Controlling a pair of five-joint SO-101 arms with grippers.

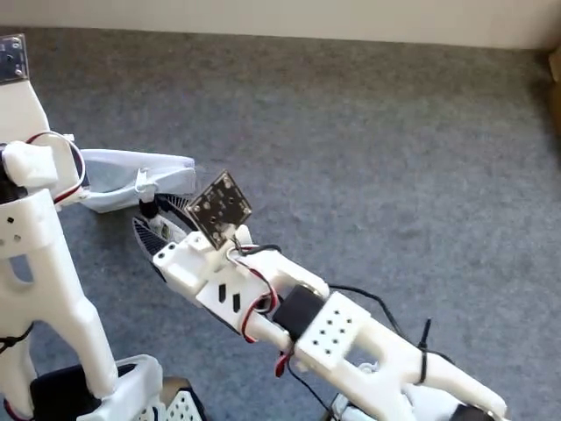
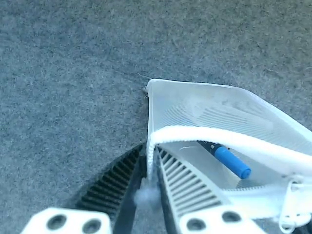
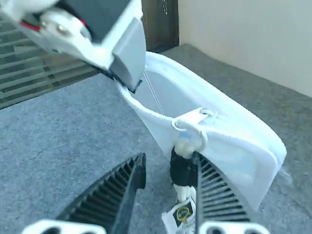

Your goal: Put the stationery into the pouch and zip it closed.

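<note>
A white mesh pouch (image 1: pixel 149 175) is held off the grey carpet at the left. My left gripper (image 2: pixel 148 153) is shut on the pouch's (image 2: pixel 204 109) corner edge, and a blue pen (image 2: pixel 232 162) lies inside behind the open mouth. In the right wrist view the pouch (image 3: pixel 229 141) hangs with its zip pull (image 3: pixel 184 168) dangling against one finger of my right gripper (image 3: pixel 168 161), which is open around it. A small paper tag (image 3: pixel 179 214) hangs below the pull. From above, the right gripper (image 1: pixel 156 235) sits just under the pouch's near end.
Grey carpet (image 1: pixel 377 158) stretches bare to the right and back. A pale wall (image 1: pixel 289 17) runs along the far edge, with a wooden corner (image 1: pixel 555 88) at the right. The left arm's white body (image 1: pixel 39 254) stands close to the right arm's wrist (image 1: pixel 228 281).
</note>
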